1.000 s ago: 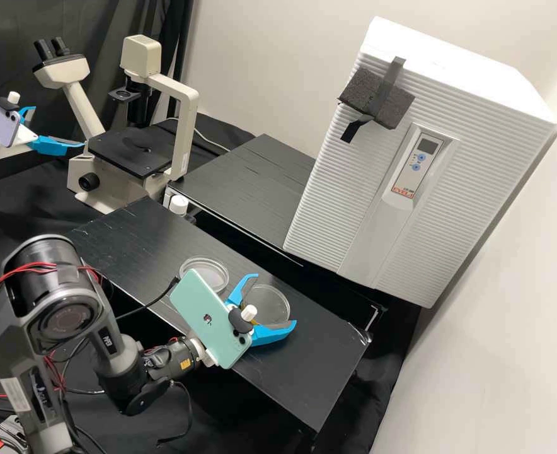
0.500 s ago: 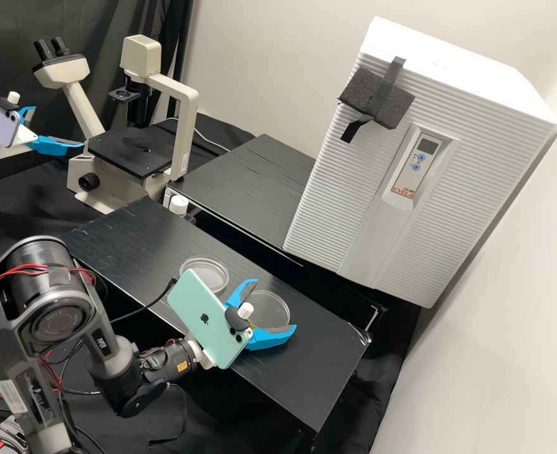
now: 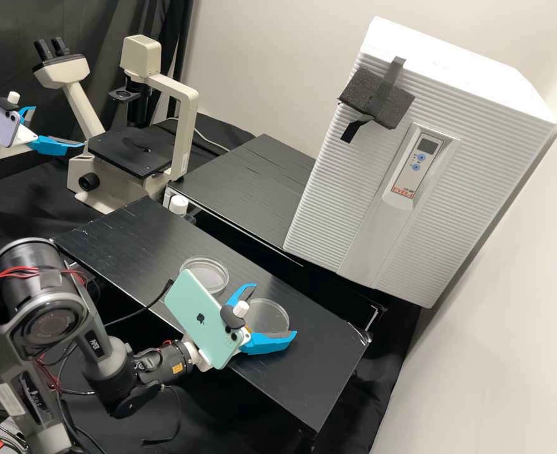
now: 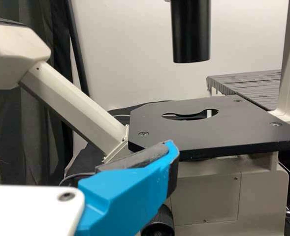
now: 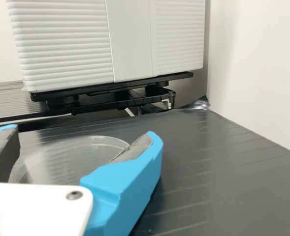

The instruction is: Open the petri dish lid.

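Note:
In the high view my right gripper is low over the bench, its fingers on opposite sides of a clear petri dish lid. Both dark pads meet the rim of the lid at my right gripper in the right wrist view; whether the lid touches the bench I cannot tell. A clear round petri dish sits farther left, partly behind the green phone. My left gripper stands open and unladen beside the microscope; one of its blue fingers appears in the left wrist view.
The microscope stands at the back left, a white-capped bottle near its base. A large white ribbed cabinet rises behind the black bench at the right. A black cable crosses by the right arm.
My right gripper has shifted slightly toward the bench's near side, and the lid has moved the same way between its fingers. The left arm and the other dish have kept still.

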`<state>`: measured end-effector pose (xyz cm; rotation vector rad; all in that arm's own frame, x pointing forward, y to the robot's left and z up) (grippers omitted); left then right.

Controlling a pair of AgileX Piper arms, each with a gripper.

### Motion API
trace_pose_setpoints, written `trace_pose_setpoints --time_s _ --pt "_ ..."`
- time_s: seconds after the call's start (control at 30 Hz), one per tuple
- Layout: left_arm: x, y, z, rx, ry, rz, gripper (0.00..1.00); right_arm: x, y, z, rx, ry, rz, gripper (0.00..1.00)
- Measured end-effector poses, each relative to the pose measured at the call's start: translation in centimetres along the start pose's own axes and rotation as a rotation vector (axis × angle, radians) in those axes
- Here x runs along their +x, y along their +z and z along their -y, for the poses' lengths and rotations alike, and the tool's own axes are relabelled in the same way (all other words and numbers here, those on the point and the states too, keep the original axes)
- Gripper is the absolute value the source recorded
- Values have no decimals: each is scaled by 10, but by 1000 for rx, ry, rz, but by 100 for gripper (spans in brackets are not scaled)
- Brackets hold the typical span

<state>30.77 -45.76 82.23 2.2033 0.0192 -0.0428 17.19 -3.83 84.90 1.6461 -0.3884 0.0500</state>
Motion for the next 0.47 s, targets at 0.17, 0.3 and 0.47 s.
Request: trace_pose_setpoints --time_s 0.17,0.3,0.47 --pt "0 0 0 0 0 0 100 -2 -3 -3 14 15 -15 100" --pt "0 0 0 0 0 0 100 -3 -6 -6 32 41 -24 100" --pt "0 0 0 0 0 0 100 -5 -8 -11 124 76 -36 100"
